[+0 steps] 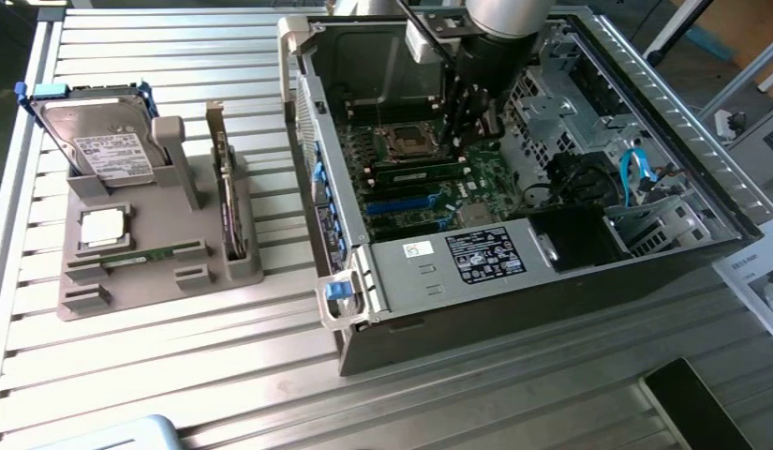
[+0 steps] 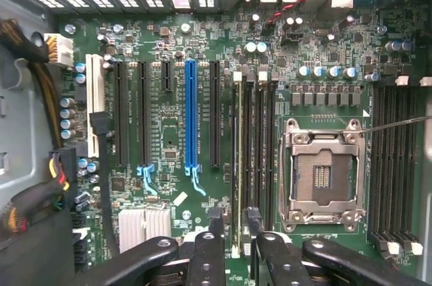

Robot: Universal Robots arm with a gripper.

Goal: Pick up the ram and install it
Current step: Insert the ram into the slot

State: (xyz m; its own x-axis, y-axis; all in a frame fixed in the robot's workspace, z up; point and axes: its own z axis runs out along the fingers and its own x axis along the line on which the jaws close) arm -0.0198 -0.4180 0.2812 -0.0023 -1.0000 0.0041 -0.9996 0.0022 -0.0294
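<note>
Arm (image 1: 493,28) hung down from top edge of exterior view, wrist near vertical. Gripper (image 1: 468,127) pointed straight down, low. Two dark fingers (image 2: 206,252) parallel, tips apart, gap between them. Jaws stood wide, gripped nothing. Outer linkage bars splayed to sides.

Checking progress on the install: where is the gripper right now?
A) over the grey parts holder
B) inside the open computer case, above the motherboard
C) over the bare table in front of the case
B: the gripper hangs inside the case over the motherboard.
</note>
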